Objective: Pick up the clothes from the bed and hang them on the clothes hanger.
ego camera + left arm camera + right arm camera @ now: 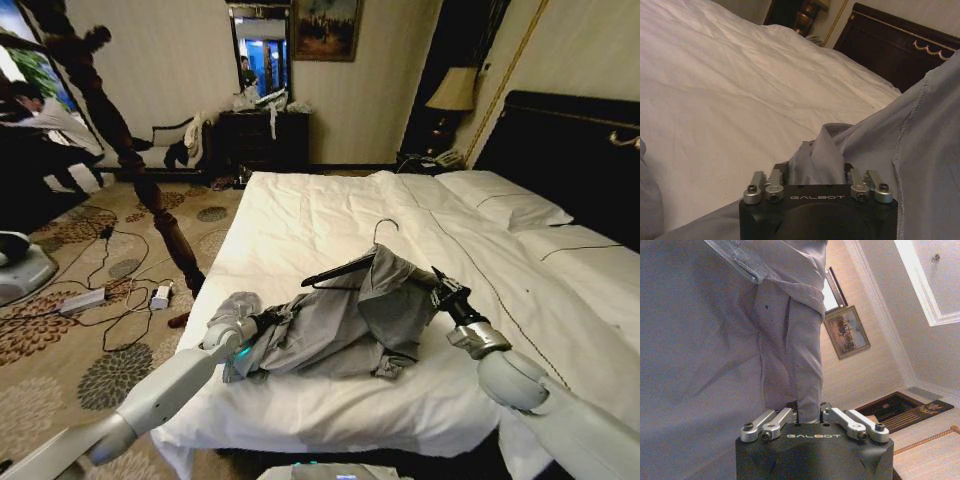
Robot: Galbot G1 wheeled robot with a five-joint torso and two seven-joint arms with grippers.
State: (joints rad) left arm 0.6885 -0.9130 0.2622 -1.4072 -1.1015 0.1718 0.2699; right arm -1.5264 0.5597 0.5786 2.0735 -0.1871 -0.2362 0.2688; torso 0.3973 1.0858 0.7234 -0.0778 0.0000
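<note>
White duvet and piped pillows cover the large double bed point(330, 225), its dark headboard off to the robot's right, patterned carpet and a tall dark turned wooden coat stand point(150, 190) to the left. Mid-bed lies the light grey long-sleeved shirt of thin soft fabric point(330, 320), partly lifted and draped over the slim dark shoulder-shaped hanger point(340, 268), whose thin wire hook curls up just above the cloth. Left gripper point(268, 320) sits at the shirt's left end, near the bed's edge, and the left wrist view has its jaws closing around a bunched fold of grey cloth point(815, 160). Right gripper point(437, 285) holds the opposite side, raised off the duvet; up close, its jaws clamp a narrow strip of the shirt point(807, 390), fabric hanging taut above them.
</note>
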